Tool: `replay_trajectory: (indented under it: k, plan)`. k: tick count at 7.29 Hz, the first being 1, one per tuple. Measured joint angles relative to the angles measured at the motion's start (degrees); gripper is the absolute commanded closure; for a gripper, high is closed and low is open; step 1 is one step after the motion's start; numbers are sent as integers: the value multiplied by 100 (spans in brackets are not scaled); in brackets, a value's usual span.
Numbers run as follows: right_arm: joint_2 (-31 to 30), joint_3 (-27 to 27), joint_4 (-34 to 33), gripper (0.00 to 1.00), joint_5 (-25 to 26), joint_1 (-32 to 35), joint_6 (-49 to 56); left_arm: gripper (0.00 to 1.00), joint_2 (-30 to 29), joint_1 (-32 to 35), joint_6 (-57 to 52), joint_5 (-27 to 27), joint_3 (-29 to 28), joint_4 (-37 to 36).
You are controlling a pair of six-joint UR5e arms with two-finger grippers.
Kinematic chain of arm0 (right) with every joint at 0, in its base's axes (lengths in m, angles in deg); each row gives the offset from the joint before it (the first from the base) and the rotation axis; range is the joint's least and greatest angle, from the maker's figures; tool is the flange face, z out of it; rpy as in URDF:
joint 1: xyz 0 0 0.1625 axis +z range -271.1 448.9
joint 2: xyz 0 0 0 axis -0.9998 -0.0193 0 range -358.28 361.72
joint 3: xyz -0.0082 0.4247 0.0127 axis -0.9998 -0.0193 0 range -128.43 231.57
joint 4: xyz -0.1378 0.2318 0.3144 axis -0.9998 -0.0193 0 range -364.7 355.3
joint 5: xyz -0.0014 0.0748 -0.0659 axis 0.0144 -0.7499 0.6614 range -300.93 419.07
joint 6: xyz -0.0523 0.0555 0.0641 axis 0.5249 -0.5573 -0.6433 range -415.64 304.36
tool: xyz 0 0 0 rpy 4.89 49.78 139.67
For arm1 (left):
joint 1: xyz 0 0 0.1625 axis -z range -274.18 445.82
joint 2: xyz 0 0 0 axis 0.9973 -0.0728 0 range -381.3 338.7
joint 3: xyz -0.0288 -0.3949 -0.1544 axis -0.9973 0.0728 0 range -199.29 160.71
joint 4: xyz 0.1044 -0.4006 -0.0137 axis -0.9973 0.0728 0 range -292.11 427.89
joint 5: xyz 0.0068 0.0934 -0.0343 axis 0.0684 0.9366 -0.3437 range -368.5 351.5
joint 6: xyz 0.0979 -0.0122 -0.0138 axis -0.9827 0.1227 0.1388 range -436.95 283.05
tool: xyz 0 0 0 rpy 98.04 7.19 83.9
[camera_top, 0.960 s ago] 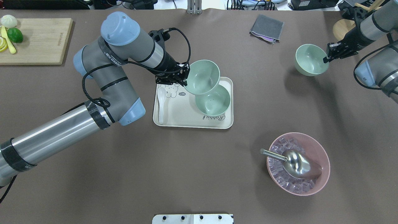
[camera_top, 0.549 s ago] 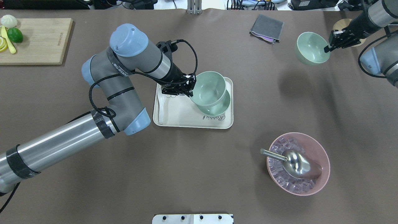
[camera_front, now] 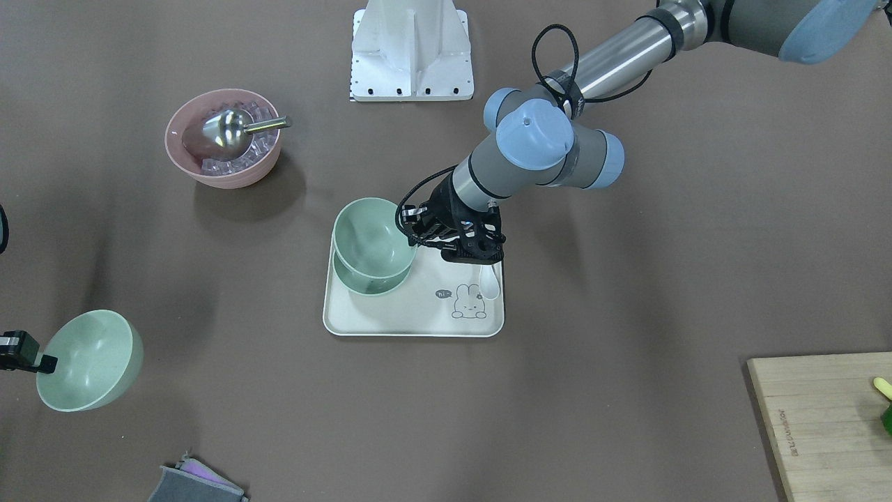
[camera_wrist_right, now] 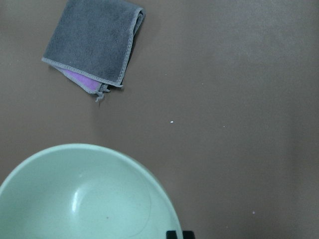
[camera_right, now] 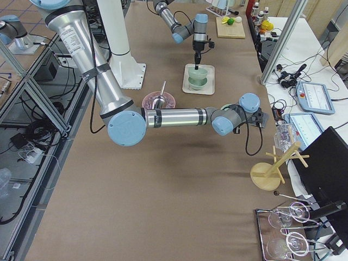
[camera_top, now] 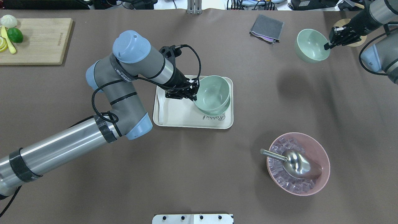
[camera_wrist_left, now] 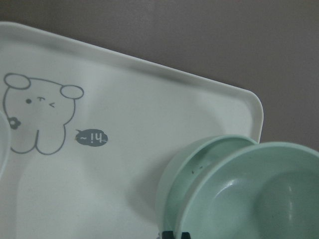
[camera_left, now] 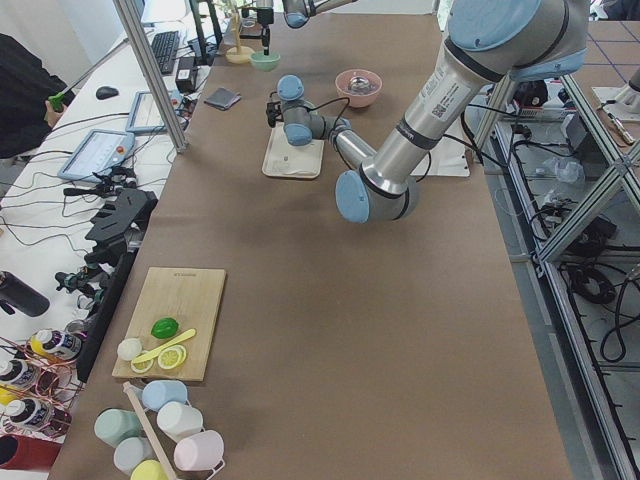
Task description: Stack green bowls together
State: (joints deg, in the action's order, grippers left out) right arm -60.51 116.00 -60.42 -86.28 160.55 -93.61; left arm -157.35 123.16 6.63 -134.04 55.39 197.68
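Even, bright overhead light; soft shadows on the bench [camera_top: 199, 174]; glare on the metal scoop [camera_top: 297, 163]; left wrist view slightly blurred.

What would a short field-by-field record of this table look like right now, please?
left hand: shut on the rim of the upper green bowl
upper green bowl: partly inside the lower green bowl, apparently not fully seated
lower green bowl: on the cream tray
right hand: shut on the rim of the third green bowl, held above the table
white spoon: lying on the tray
pink bowl: holds the metal scoop, apart from both hands
stack: two bowls nearly nested, one to come
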Motion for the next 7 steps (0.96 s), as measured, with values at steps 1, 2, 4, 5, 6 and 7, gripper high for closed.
replay_trajectory:
  k: [1,2,4,5,6,7]
  plan:
    - [0,0,0,100,-1,3,0,100,0,-17,1,11,-17,83]
    - [0,0,0,100,-2,5,0,94,0,-29,12,67,-49,200]
    - [0,0,0,100,-2,9,0,49,0,-93,37,375,-88,396]
    - [1,0,0,100,-2,12,0,2,4,-116,39,474,-91,454]
    - [0,0,0,100,-4,13,0,2,12,-130,33,583,-91,478]
    - [3,0,0,100,-8,18,0,2,21,-146,24,697,-86,484]
